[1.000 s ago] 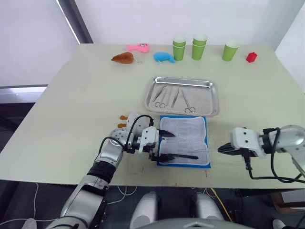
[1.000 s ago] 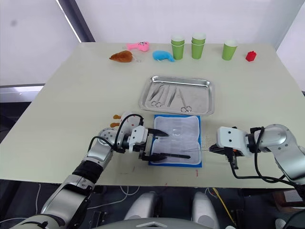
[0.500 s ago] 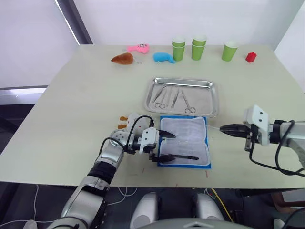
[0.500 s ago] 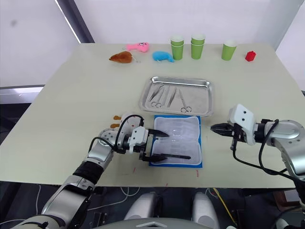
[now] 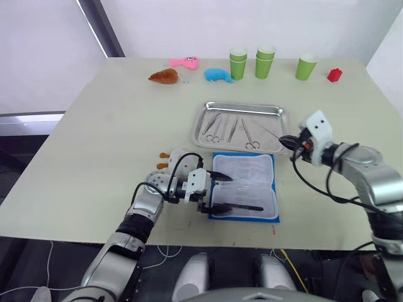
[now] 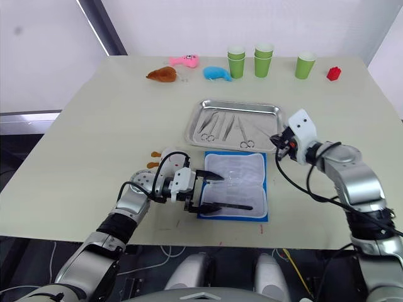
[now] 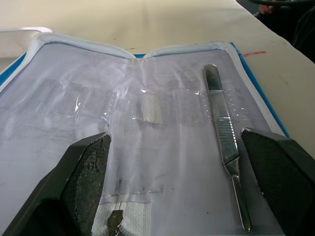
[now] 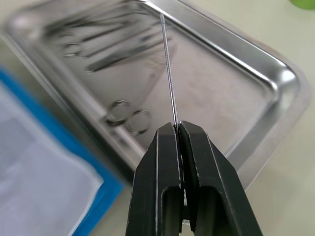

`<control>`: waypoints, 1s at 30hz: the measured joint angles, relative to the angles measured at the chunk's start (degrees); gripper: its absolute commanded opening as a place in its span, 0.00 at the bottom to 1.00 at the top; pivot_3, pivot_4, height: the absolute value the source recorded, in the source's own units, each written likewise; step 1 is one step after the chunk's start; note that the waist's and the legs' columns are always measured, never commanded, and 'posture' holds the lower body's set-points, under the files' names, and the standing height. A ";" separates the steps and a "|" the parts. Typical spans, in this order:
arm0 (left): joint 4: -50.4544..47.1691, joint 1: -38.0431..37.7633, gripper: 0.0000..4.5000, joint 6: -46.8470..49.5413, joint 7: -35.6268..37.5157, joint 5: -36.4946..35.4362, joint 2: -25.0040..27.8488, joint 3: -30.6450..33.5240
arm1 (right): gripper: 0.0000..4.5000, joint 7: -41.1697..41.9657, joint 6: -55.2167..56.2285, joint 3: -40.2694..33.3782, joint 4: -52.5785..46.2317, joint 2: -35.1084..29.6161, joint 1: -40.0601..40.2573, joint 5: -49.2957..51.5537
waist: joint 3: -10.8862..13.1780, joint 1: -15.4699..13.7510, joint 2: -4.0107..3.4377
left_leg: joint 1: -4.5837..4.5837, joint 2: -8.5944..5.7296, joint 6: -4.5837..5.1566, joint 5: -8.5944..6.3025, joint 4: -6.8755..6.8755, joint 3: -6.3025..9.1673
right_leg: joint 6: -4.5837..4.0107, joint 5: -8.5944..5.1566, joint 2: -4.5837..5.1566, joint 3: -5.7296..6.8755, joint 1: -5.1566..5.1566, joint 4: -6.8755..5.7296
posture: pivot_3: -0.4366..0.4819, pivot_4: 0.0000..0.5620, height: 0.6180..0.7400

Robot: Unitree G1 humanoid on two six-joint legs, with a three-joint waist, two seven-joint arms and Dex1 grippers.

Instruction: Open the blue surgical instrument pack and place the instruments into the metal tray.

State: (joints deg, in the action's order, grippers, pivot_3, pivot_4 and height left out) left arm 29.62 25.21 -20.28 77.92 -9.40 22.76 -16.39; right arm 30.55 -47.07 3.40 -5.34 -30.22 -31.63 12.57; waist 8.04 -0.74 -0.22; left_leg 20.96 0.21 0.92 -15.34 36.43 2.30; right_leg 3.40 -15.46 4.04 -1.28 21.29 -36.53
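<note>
Steel tray [image 5: 275, 139] holds several instruments [image 5: 229, 128]. Right gripper [image 8: 178, 129], pinching a thin probe [image 8: 168, 69], hovers at its rim. Left gripper [image 5: 217, 193], spread, pins the open pack [image 5: 249, 190]; seemingly one scalpel [image 7: 222, 142] remains.

Setting: pale table [image 5: 113, 126] against a white wall [image 5: 189, 25].
A dark diagonal post [image 5: 101, 28] stands behind the table's far left corner; cables [image 5: 38, 277] lie on the dark floor under its near edge.
</note>
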 measured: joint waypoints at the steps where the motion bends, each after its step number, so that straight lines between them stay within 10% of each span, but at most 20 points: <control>1: -0.03 0.00 1.00 0.00 -0.03 0.00 -0.05 -0.01 | 0.01 -1.15 -0.66 0.41 1.23 0.63 -1.02 -0.76 | -0.02 -0.04 -0.03 | 0.01 -0.02 0.00 0.00 0.00 0.02 | -0.01 0.00 0.00 0.00 0.00 0.00 | 0.48 0.27 1.00; 23: -1.42 -0.65 1.00 1.20 -0.98 -0.02 0.16 0.10 | 0.01 -20.35 -11.32 -6.65 24.00 20.61 -14.72 -2.88 | -0.15 0.29 -0.25 | 0.34 -0.17 0.09 0.07 0.07 0.23 | -0.03 0.14 -0.04 0.14 0.25 -0.17 | 0.48 0.27 1.00; 30: -1.46 -0.75 1.00 1.27 -1.40 -0.02 0.17 0.11 | 0.67 -19.59 -10.23 -6.62 24.15 20.32 -14.71 -2.93 | -0.15 0.32 -0.26 | 0.34 -0.18 0.09 0.07 0.10 0.23 | -0.02 0.14 -0.04 0.13 0.25 -0.19 | 0.48 0.27 1.00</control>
State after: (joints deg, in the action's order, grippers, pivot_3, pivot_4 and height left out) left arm 28.16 24.46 -19.00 76.52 -9.42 22.92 -16.29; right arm 10.95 -57.30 -3.22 18.80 -9.90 -46.34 9.64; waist 7.89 -0.42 -0.48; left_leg 21.30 0.02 1.01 -15.27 36.54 2.53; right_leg 3.38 -15.32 4.01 -1.14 21.53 -36.72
